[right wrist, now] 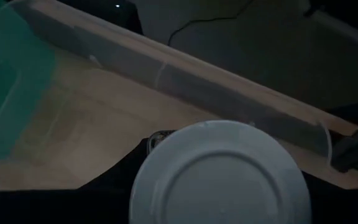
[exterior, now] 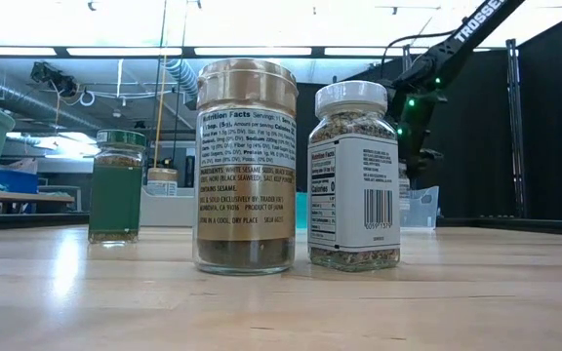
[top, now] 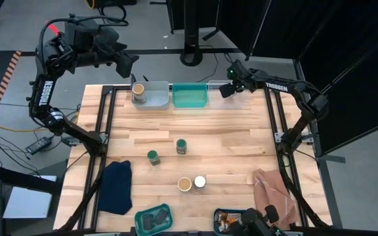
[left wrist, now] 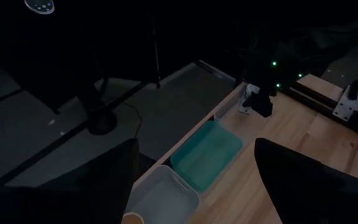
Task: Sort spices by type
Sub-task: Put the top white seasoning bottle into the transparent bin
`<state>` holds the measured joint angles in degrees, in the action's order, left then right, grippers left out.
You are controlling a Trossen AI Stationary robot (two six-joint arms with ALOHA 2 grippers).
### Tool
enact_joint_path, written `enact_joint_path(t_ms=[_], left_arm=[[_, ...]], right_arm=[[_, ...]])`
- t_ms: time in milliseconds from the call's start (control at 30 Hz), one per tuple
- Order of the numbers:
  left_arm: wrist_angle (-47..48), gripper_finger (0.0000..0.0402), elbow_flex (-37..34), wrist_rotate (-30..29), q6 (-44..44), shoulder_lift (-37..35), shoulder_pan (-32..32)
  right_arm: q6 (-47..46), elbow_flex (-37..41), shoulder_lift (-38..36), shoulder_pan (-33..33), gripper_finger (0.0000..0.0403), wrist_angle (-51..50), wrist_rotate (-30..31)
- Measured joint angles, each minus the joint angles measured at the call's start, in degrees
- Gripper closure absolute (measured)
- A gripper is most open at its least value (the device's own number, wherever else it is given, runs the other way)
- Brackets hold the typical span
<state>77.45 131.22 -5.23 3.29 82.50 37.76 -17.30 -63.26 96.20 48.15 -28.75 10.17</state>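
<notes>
My right gripper point(top: 226, 90) is over the far clear bin point(top: 219, 84), shut on a white-topped spice jar point(right wrist: 219, 174). My left gripper point(top: 127, 63) hangs open beyond the table's far left corner with nothing in it. A tan-topped jar point(top: 138, 88) stands in the left clear bin point(top: 153, 95). Two green-topped jars point(top: 182, 145) point(top: 153, 157) stand on their bases mid-table. Nearer the front, a tan-topped jar point(top: 184, 184) and a white-topped jar point(top: 199, 181) stand side by side. My right gripper has the white-topped jar between its two fingers, below the lid point(right wrist: 219, 171). The lid hides where the fingers meet the jar. The fingers slant down from above. The jar is upright, lid up, lifted over the clear bin's floor point(right wrist: 98, 124).
A teal bin point(top: 189, 96) sits between the two clear bins on the far edge. A dark blue cloth point(top: 117, 185) lies front left and a pinkish-brown cloth point(top: 274, 190) front right. Two small bins point(top: 154, 219) point(top: 231, 219) with items stand at the near edge.
</notes>
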Motion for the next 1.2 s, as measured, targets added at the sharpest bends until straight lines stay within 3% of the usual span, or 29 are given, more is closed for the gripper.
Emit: enact_joint_path(t_ms=[500, 733, 1000, 1200], left_arm=[[0.00, 0.0076, 0.00, -0.15, 0.01, 0.00, 0.00], [0.00, 0.0076, 0.00, -0.17, 0.00, 0.00, 0.00], [0.02, 0.0076, 0.00, -0.20, 0.00, 0.00, 0.00], [0.04, 0.0076, 0.00, -0.20, -0.02, 0.00, 0.00]], right_arm=[[-1.31, 0.20, 0.18, 0.40, 0.0203, 1.71, 1.19], [-2.69, 0.17, 0.19, 0.62, 0.0155, 1.81, 3.18], [-1.96, 0.17, 0.20, 0.60, 0.0185, 1.85, 3.26], [0.77, -0.83, 0.20, 0.60, 0.0159, 1.07, 1.85]])
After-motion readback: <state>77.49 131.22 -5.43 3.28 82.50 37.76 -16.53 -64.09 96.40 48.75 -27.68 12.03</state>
